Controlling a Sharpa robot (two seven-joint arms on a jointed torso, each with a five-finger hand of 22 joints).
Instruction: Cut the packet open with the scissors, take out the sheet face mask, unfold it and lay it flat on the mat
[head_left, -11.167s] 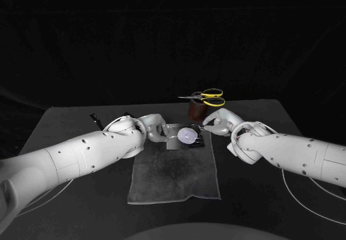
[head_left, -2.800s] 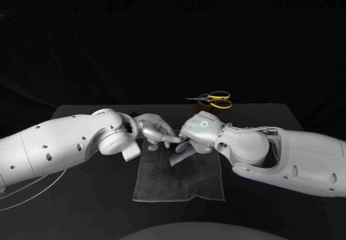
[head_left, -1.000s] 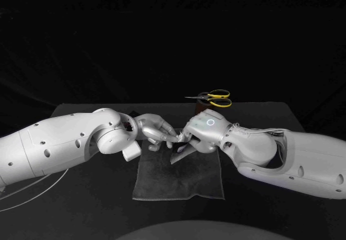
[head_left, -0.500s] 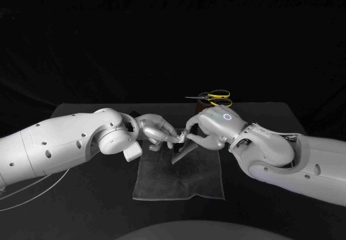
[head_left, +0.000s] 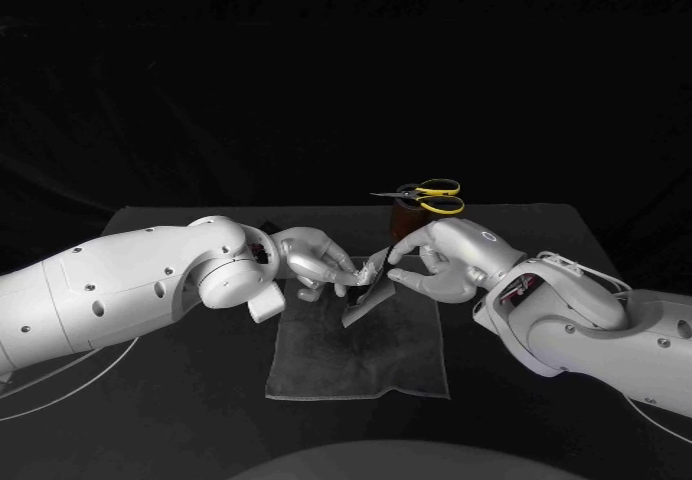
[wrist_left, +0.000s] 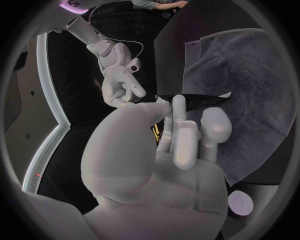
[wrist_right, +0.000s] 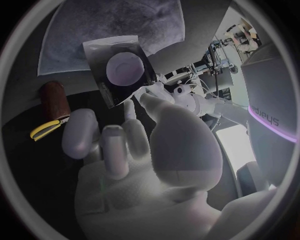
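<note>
Your L hand (head_left: 320, 262) pinches the packet (head_left: 369, 292), held tilted above the mat's (head_left: 353, 360) far end. R hand (head_left: 440, 262) is just beside its top corner, fingers half-curled; can't tell if they touch it. Behind, the scissors (head_left: 427, 194) lie untouched across the top of the holder (head_left: 400, 217). I'd judge cutting hasn't begun. Next: send R hand for the scissors and hold the packet steady w/ L.

Mat: we find the dark grey cloth mat (head_left: 353, 350) lying mid-way across the black worktop (head_left: 188, 400).
Packet: the dark flat foil packet (head_left: 369, 293) is over the mat's far end, between the left hand (head_left: 320, 262) and right hand (head_left: 440, 262).
Scissors: the yellow-handled scissors (head_left: 428, 196) lie across the top of the brown cylindrical holder (head_left: 400, 217), behind the mat's far right corner.
</note>
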